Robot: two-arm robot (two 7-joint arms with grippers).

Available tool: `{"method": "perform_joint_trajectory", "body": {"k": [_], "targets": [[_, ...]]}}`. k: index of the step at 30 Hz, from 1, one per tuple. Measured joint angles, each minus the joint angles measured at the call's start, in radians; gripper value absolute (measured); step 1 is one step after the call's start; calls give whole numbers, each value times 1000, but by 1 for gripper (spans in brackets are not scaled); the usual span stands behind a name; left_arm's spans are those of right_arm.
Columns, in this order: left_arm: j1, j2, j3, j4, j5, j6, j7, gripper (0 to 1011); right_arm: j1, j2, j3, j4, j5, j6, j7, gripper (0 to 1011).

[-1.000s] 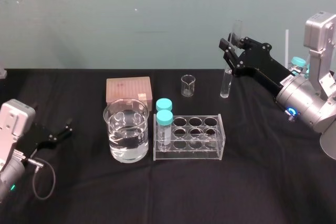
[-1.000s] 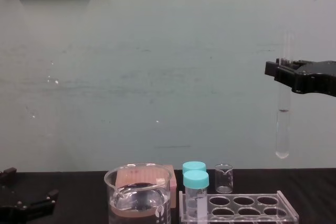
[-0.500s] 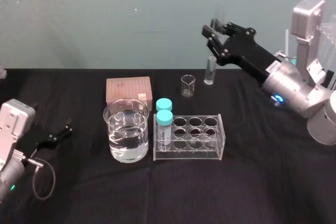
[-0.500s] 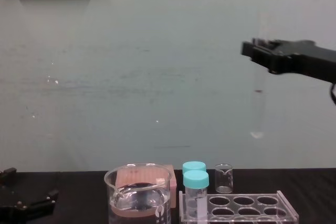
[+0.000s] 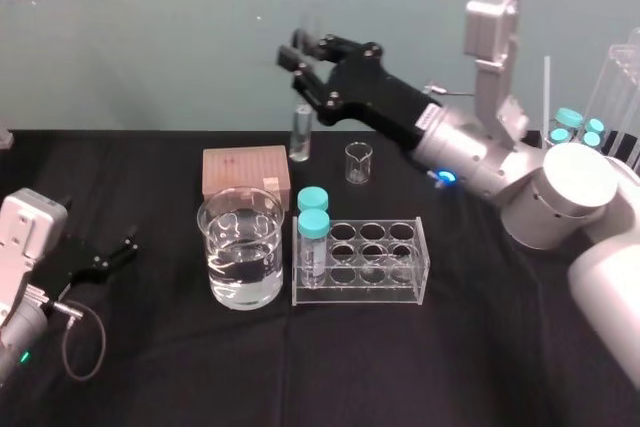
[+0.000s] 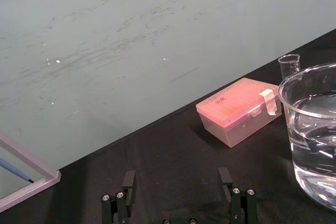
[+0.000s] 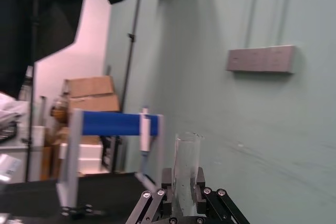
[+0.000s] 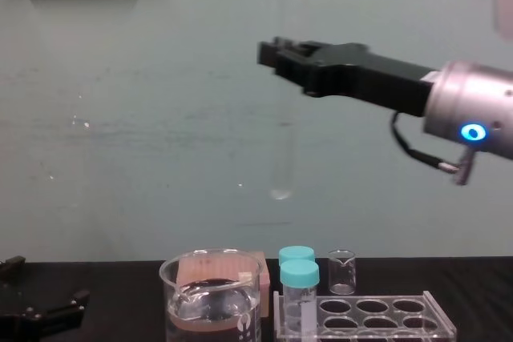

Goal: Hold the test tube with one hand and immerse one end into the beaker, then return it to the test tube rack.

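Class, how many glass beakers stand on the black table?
2. The large beaker, holding clear liquid, stands just left of the test tube rack; the tiny beaker stands behind the rack, towards the wall.

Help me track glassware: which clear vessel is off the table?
The test tube, hanging upright from the right claw; the beaker and tiny beaker stand on the table, the capped vials in the rack.

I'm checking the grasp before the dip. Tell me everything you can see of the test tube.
The test tube is a long, thin, clear glass tube, uncapped, with a rounded bottom. It hangs upright in the air, clamped near its open top by the right hand, high above the table and touching nothing else.
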Motion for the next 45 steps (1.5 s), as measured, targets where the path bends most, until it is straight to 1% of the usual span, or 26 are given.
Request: {"method": "perform_joint_trajectory", "body": {"k": [3,8,12,15,18,23,28,34,42,45], "targets": [[0,0,0,0,0,0,0,1000,17,-19,-25,22,18,-4,29,242],[0,0,0,0,0,0,0,1000,29,-38,-55,46,40,-5,62,242],[0,0,0,0,0,0,0,1000,33,-45,-76,68,52,-4,79,242],[0,0,0,0,0,0,0,1000,35,-47,-99,94,59,3,93,242],[0,0,0,0,0,0,0,1000,37,-49,-109,110,63,5,101,242],[0,0,0,0,0,0,0,1000,50,-61,-129,158,67,1,115,242],[0,0,0,0,0,0,0,1000,66,-74,-140,201,69,-9,129,242],[0,0,0,0,0,0,0,1000,88,-95,-147,267,67,-29,142,242],[0,0,0,0,0,0,0,1000,112,-118,-152,348,53,-50,154,242],[0,0,0,0,0,0,0,1000,116,-123,-153,366,48,-52,157,242]]}}
